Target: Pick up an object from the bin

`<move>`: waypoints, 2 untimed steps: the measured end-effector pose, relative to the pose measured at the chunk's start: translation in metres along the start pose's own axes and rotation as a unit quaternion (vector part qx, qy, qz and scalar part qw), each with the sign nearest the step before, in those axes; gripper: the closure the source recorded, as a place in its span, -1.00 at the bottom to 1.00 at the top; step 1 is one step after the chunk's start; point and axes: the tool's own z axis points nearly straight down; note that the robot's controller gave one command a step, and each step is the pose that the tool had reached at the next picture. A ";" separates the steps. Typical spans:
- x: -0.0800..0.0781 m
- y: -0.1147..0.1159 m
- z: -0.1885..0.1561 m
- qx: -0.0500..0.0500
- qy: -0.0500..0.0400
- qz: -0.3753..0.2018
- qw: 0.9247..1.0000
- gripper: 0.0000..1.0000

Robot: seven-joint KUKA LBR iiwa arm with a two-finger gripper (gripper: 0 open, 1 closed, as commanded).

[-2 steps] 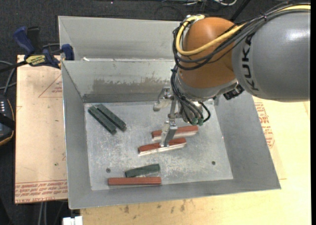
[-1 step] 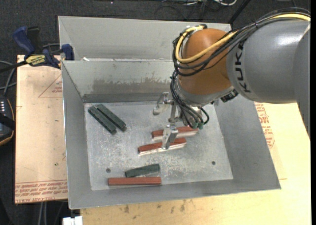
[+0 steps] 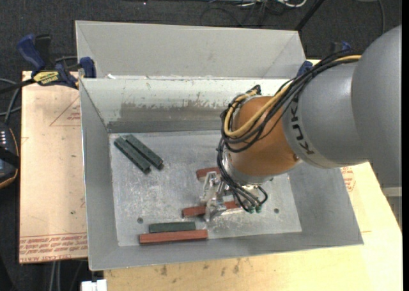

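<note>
- Near the middle of the bin (image 3: 96, 168) floor, toward its front: gripper (image 3: 213, 201), down at floor level beneath the arm's orange cover (image 3: 255, 139). How wide it stands, and whether it has hold of anything, cannot be told.
- Nearest thing: short red-brown bar (image 3: 193, 212), flat on the floor, its middle at or under the gripper's tip. Contact or grasp is not discernible.
- Second red-brown piece (image 3: 206, 173): just behind the gripper, partly hidden by the arm.
- Dark green bar (image 3: 172, 226) and long red-brown bar (image 3: 172, 237): side by side, just in front and to the left of the short bar.
- Pair of dark green bars (image 3: 138, 153): well apart, at back left.
- Risk, as judged: a hold on the short bar's end alone lets it pivot and drop on lifting.
- Risk, as judged: the bar lies flat and thin, so a closing grip may skid it toward the two front bars instead of seizing it.
- Risk, as judged: a gripper this low may scrape the metal floor, or nudge the half-hidden piece behind.
</note>
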 end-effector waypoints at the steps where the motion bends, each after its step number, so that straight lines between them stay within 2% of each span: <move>1: 0.000 0.000 0.000 0.000 0.000 0.000 1.000 1.00; 2: 0.003 0.007 -0.023 0.000 0.003 0.011 1.000 1.00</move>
